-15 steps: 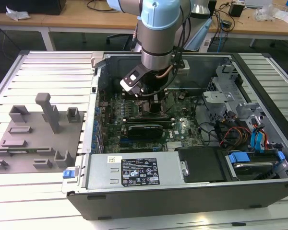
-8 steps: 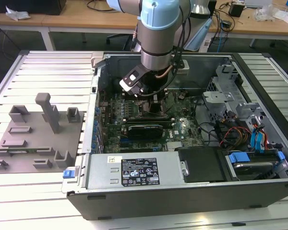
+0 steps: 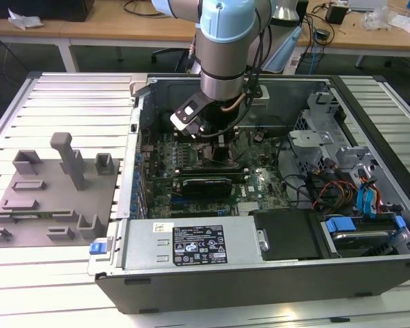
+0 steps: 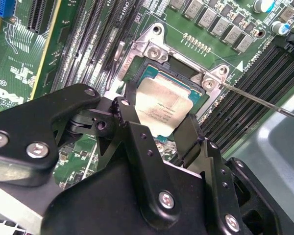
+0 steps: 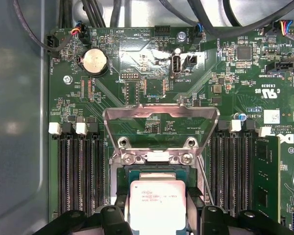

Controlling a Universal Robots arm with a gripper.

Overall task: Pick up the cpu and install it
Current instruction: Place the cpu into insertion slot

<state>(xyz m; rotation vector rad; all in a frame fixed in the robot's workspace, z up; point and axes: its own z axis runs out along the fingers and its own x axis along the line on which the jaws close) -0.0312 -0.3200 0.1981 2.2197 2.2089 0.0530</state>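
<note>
The tool (image 4: 160, 125) is closed on the cpu (image 4: 164, 110), its two black fingers (image 4: 130, 117) pressed against opposite edges of the chip. The cpu hangs level at the socket (image 4: 152, 73) on the board (image 5: 152, 73), inside the open case (image 3: 260, 273) on the desk (image 3: 55, 96). The socket's metal plate (image 5: 161, 115) stands folded back and the thin lever (image 4: 264, 100) sticks out to one side. Whether the chip is already seated or just above its bed, I cannot tell.

By my reading the cpu is light, thin and rigid, with a smooth metal lid that gives little friction, so an edge pinch like this one is the sound hold. The green rim around the lid is the part to bear on. Its underside and the socket contacts are probably delicate, so it likely wants a level, gentle set-down with no sideways scrubbing.

Several lines of dark print cross the lid, clearest in the first wrist view. The board carries white lettering by its connectors, and a large black label (image 3: 198, 246) with dense print sits on the metal box at the case's near side.
</note>
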